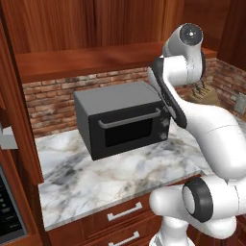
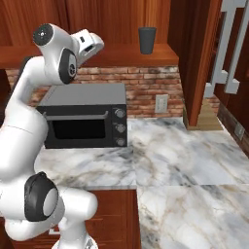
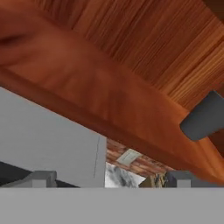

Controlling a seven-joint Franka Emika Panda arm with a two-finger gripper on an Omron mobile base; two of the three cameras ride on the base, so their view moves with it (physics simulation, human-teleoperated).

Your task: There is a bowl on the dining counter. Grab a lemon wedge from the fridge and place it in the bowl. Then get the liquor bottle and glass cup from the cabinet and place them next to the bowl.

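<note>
Spread wide and holding nothing, the jaws of the gripper (image 2: 91, 43) sit high above the toaster oven (image 2: 85, 120), angled up toward the wooden bottom shelf (image 2: 121, 56) inside the open upper cabinet. Nearest to me lies the marble wall counter (image 2: 160, 160), with red-brown drawers (image 1: 126, 216) under its edge; the dark oven stands on it against the brick backsplash (image 2: 146, 87), and a knife block (image 1: 202, 93) sits farther along at the counter's back corner. Up on the shelf, to the right of the gripper and apart from it, stands the glass cup (image 2: 147, 40), a dark grey tumbler, upright, slightly wider at the rim than at the foot. From the hand's own tilted view the same cup (image 3: 203, 117) shows beyond the shelf's lip, off to one side of the fingers rather than between them. I judge it light and rigid, but smooth-sided and breakable, so it could slip or tip if pinched near the rim; a hold across the middle of its wall, with the fingers level on either side, looks the safest. I can't make out a liquor bottle on the shelf. At the far right edge, pale vertical handles (image 2: 228, 48) belong to wooden cabinet doors.
</note>
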